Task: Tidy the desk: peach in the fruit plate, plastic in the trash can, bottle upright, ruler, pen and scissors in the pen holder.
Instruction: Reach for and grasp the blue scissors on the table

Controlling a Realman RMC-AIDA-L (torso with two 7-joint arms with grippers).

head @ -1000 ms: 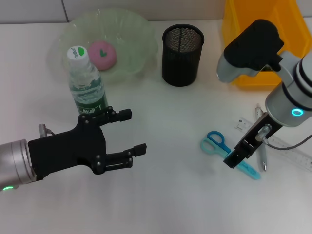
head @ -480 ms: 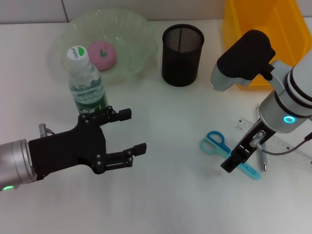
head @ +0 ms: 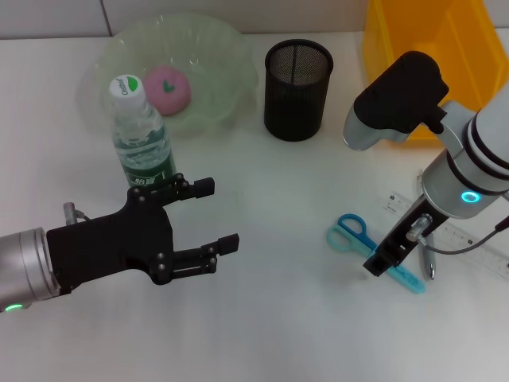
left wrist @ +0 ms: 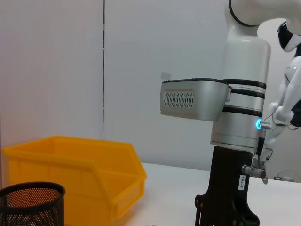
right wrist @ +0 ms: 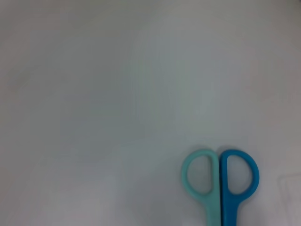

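Over the scissors, right gripper barely shifted, fingers unclear, left gripper spread, unmoved

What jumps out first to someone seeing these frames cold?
Probably the left gripper, big and black in the near left foreground, fingers spread open beside the upright water bottle. Next, the right gripper, lowered over the blue scissors lying flat at right, with the ruler and pen just beyond. At the back sit the pink peach in the green fruit plate, the black mesh pen holder and a yellow bin.
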